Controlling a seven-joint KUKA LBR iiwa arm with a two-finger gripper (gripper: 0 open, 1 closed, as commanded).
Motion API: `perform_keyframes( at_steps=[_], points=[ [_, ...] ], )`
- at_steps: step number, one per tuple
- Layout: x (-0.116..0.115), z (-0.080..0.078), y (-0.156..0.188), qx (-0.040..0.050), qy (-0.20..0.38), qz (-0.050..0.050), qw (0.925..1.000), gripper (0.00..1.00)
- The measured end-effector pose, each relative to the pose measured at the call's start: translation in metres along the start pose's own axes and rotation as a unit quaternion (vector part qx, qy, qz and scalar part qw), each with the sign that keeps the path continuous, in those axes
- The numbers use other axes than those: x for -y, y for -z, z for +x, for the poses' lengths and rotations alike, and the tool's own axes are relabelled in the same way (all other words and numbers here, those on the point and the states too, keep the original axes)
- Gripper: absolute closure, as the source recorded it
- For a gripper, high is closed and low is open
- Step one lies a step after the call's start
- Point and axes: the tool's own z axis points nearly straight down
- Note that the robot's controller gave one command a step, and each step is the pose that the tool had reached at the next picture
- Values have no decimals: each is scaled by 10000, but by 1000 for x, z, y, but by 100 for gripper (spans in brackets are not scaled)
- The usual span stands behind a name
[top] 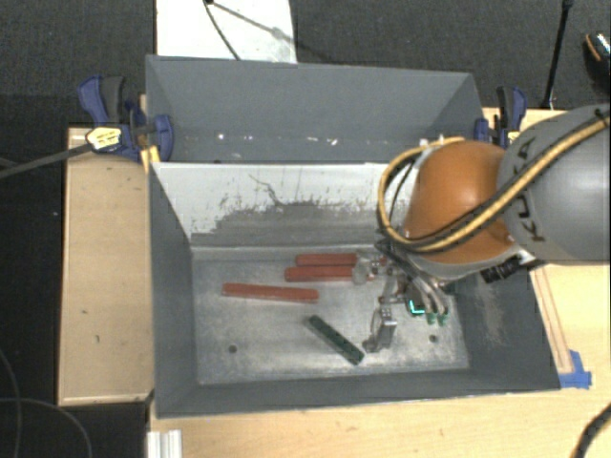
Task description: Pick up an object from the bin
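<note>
Closest to the lens is the arm's orange wrist cover [453,203], domed and ringed by yellow and black cables [401,232]. The grey link [563,189] behind it carries dark lettering that reads KUKA, partly crossed by one of the cables. No other writing can be read.

Below the cover the hand [380,340] reaches down to the floor of the grey metal bin [258,356], in its front right part. Whether the hand is open or closed cannot be told, and nothing is seen held in it. A small green light [417,305] glows on the wrist just to the hand's right.

Nearest to the hand is a dark green flat bar [334,340], lying at a slant on the bin floor. Its right, nearer end is just beside the hand's tip. Whether the two touch cannot be told.

Further back lie three reddish-brown sticks. Two short ones [323,266] rest side by side just left of the wrist. A longer one [270,293] lies apart, toward the bin's middle left.
</note>
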Motion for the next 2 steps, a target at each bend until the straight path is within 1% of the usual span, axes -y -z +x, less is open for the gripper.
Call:
perform_keyframes(
  at_steps=[1, 2],
  points=[
    [-19, 16, -78, -6, -346, -2, 9994, 0],
    [-18, 14, -74, 32, -364, -3, 9993, 100]
  ],
)
